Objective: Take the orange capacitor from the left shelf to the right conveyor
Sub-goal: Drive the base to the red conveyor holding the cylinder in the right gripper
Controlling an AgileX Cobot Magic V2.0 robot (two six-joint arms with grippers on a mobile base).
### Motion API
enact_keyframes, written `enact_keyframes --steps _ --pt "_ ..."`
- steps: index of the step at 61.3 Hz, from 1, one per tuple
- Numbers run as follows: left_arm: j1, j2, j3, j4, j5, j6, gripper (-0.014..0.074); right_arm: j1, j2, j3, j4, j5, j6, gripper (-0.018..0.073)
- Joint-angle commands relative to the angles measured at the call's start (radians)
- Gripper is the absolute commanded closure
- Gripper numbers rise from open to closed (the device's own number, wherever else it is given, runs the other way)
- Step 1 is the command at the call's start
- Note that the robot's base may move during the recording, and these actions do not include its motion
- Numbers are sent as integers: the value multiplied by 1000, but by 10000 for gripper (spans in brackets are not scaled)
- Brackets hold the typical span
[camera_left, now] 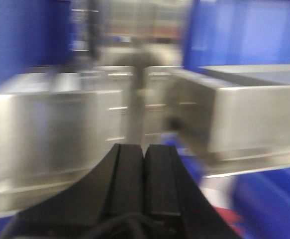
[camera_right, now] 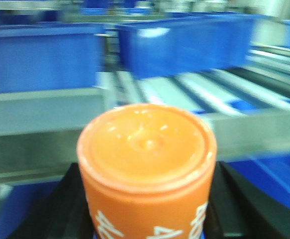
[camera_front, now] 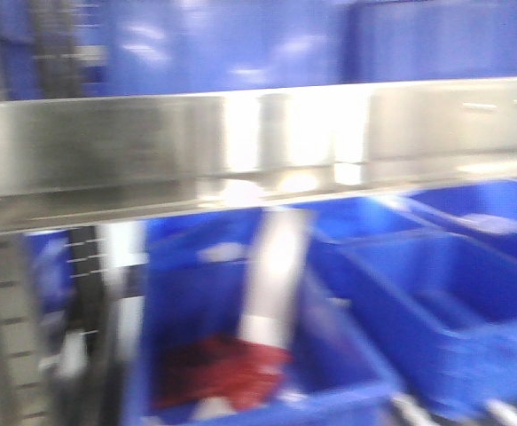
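Orange capacitor (camera_right: 147,164) fills our right wrist view, clamped between the black fingers (camera_right: 237,204) of our right gripper (camera_right: 147,209) — blue bins (camera_right: 184,42) and conveyor rollers (camera_right: 209,87) lie blurred beyond it. Our left gripper (camera_left: 145,164) has its jaws pressed together on nothing, facing a steel shelf (camera_left: 55,124) — also blurred

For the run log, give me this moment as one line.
right gripper: shut on orange capacitor | left gripper: shut, empty | ahead: conveyor rollers, blue bins
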Motion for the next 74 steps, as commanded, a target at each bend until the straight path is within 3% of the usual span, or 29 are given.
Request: enact_keyframes --steps 1,74 --pt "-6 -13 -4 -2 -85 0 723 2 13 -28 -16 -87 -3 522" --pt "-6 -13 -4 -2 -85 0 723 2 13 -28 -16 -87 -3 522"
